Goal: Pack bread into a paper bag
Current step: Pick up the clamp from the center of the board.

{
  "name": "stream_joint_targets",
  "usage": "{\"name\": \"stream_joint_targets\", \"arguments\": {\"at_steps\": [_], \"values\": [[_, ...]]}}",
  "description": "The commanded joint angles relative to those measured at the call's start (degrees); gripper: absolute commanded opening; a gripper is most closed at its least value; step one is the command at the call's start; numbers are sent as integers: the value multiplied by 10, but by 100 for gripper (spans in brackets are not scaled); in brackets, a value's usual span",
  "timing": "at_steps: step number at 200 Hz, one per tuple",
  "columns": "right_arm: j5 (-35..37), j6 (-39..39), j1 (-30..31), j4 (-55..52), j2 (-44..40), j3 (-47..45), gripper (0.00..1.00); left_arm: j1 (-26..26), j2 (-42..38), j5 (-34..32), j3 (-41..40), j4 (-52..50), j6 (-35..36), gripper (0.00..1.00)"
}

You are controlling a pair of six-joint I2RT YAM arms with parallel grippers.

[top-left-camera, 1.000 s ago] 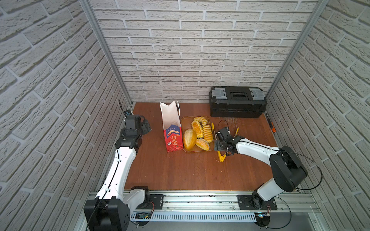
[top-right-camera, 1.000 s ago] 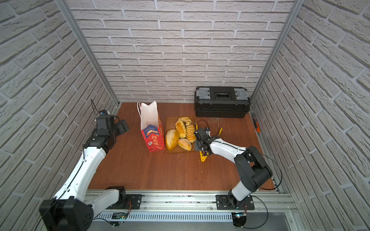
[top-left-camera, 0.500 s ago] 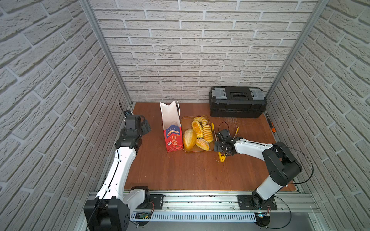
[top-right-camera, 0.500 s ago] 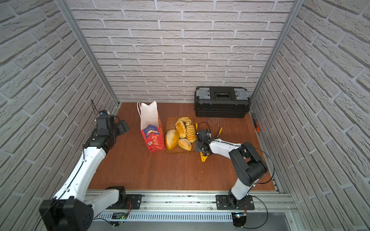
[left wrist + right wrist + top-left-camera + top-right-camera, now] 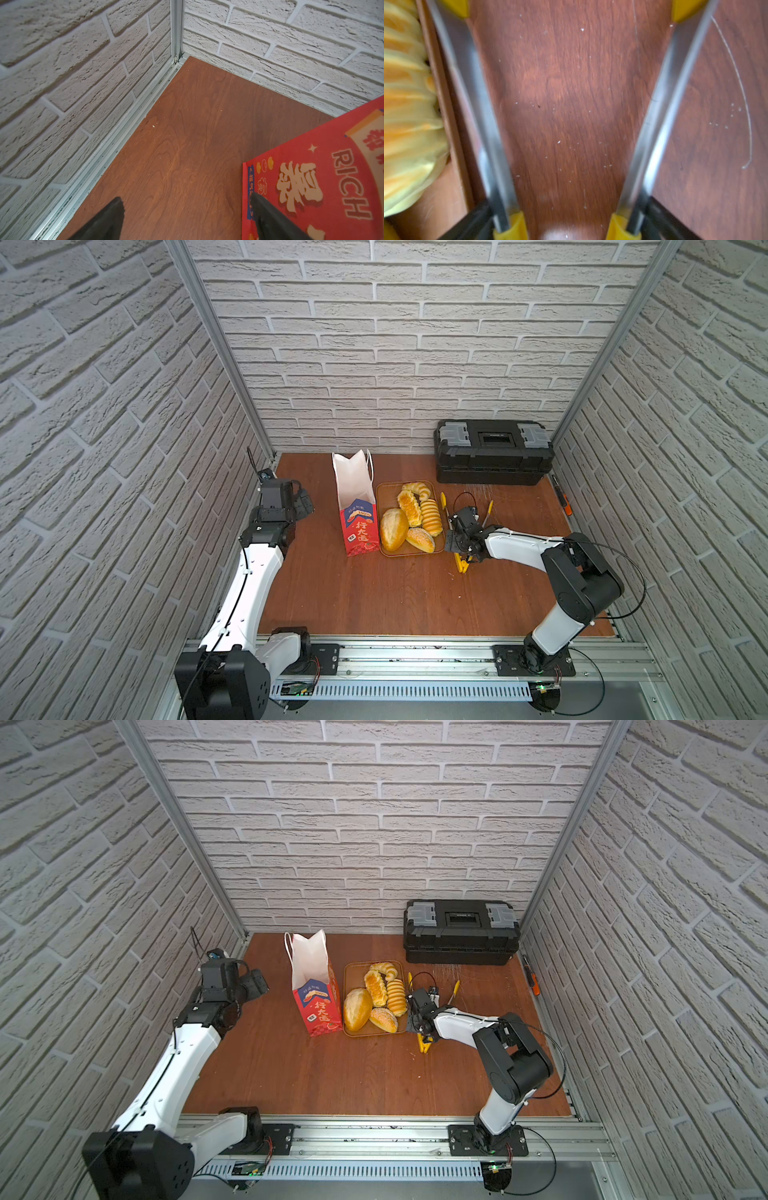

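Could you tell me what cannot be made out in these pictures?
- Inside of the tall white-and-red paper bag: hidden by its own walls, both top views.
- Right gripper's hold on the yellow-tipped metal tongs: blurred in the right wrist view, covered by the wrist from above.
- Small orange object by the wall: too small, top views.

**Paper bag** (image 5: 355, 506) (image 5: 311, 986): tall and narrow, with a white upper section, a red and blue printed base with Chinese characters, and white cord handles. It stands upright on the wooden table (image 5: 374, 593). The left wrist view shows its red base (image 5: 324, 166), lettered "RICH".

**Bread:** five golden-brown pieces lie on the brown tray (image 5: 384, 491) just beside the bag.
- Oval loaf (image 5: 393, 529): nearest the bag
- Sesame bun (image 5: 419, 539): at the near edge, touching the loaf
- Braided topped pastry (image 5: 409, 508): in the centre
- Ridged spiral roll (image 5: 431, 517): against the pastry, on the side away from the bag
- Croissant (image 5: 417, 489): at the far end
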Motion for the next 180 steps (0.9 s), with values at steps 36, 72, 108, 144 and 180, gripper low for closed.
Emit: {"name": "stream_joint_targets", "arguments": {"at_steps": [36, 72, 108, 144, 180], "values": [[14, 6, -6, -2, -80, -73, 72, -3, 5, 10, 15, 10, -8, 97], [23, -20, -1, -38, -193, -79, 73, -11, 10, 14, 18, 13, -14, 97], [-21, -74, 2, -38, -292, -66, 73, -21, 14, 13, 22, 19, -17, 97], [-87, -91, 3, -21, -285, -43, 73, -30, 22, 12, 31, 17, -18, 97], [-154, -107, 3, 24, -244, -22, 73, -33, 25, 12, 33, 18, -18, 97]]}}
